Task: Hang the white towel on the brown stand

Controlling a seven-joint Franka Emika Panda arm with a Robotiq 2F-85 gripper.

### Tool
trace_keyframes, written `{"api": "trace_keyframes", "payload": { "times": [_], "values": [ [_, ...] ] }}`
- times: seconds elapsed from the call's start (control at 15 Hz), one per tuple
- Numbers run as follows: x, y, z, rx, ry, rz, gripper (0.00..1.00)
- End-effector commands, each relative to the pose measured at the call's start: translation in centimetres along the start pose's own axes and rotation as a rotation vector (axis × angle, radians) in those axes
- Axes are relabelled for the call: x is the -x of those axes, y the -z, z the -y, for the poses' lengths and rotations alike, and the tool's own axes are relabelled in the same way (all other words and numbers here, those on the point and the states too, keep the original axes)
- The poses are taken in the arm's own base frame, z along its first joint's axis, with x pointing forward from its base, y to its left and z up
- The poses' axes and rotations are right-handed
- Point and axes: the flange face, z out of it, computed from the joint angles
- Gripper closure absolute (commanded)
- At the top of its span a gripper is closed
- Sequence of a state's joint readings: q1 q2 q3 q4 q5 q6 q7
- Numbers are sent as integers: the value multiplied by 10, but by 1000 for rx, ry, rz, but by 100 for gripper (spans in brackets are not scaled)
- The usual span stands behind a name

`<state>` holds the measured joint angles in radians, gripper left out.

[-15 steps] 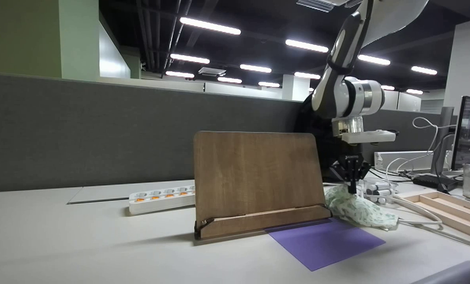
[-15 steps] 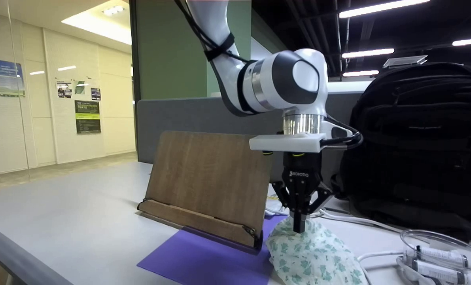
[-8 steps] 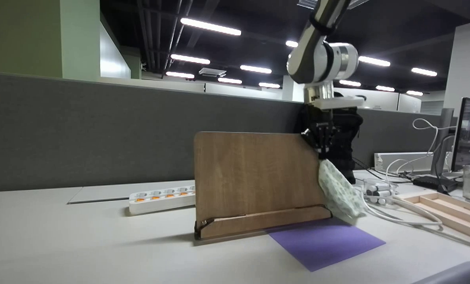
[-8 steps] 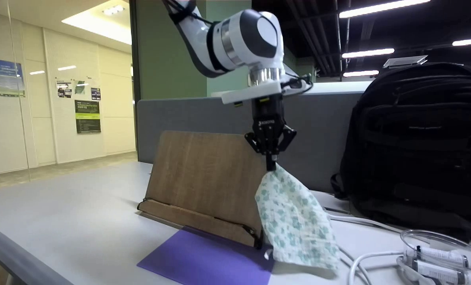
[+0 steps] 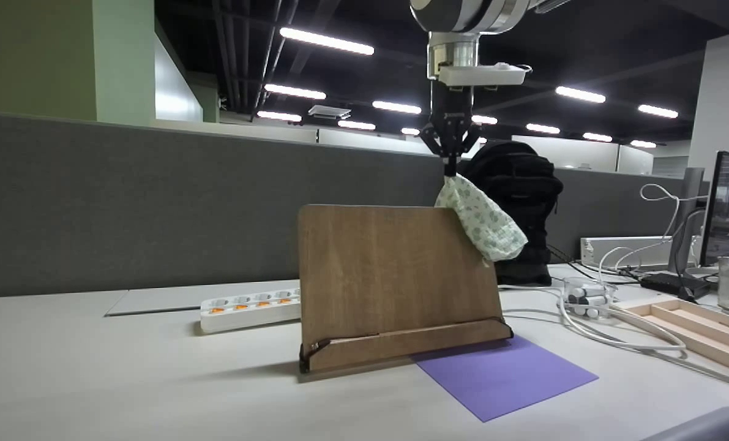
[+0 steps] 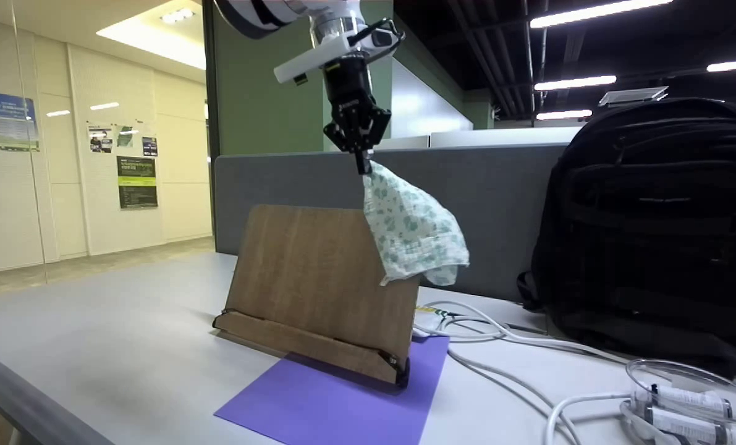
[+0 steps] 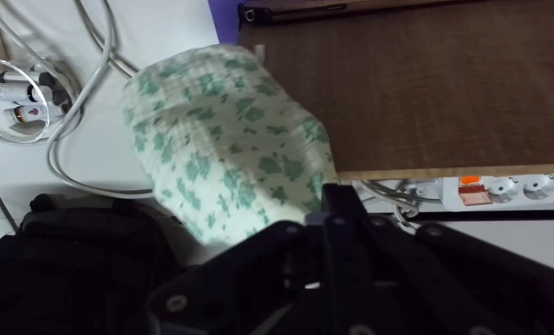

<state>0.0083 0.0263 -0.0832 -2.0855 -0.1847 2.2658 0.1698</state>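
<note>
One black Robotiq tool (image 5: 450, 168), above the top edge of the brown wooden book stand (image 5: 395, 269), is clamped on one end of the white green-patterned towel (image 6: 414, 232). The towel slants downward, overlapping the stand's upper corner in both exterior views; whether they touch cannot be told. On the white counter (image 5: 125, 380), a purple sheet (image 5: 505, 380) lies partly under the stand.

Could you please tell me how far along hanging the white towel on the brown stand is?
Done: the white towel is gripped and off the table. In hand: the tool, higher than the brown stand, holds it by one end, the rest overlapping an upper corner in both exterior views. Left: settling it over the stand, then probably letting go.
</note>
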Motion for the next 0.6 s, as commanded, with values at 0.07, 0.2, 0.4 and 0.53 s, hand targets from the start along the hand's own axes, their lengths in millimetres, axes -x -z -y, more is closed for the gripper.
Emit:
{"api": "trace_keyframes", "payload": {
  "times": [0.07,0.2,0.4,0.53],
  "values": [
    [20,33,13,4,-25,-28,100],
    [24,37,17,-9,-23,-18,100],
    [29,39,22,-33,-20,-5,100],
    [1,19,11,-59,-42,-4,100]
  ]
}}
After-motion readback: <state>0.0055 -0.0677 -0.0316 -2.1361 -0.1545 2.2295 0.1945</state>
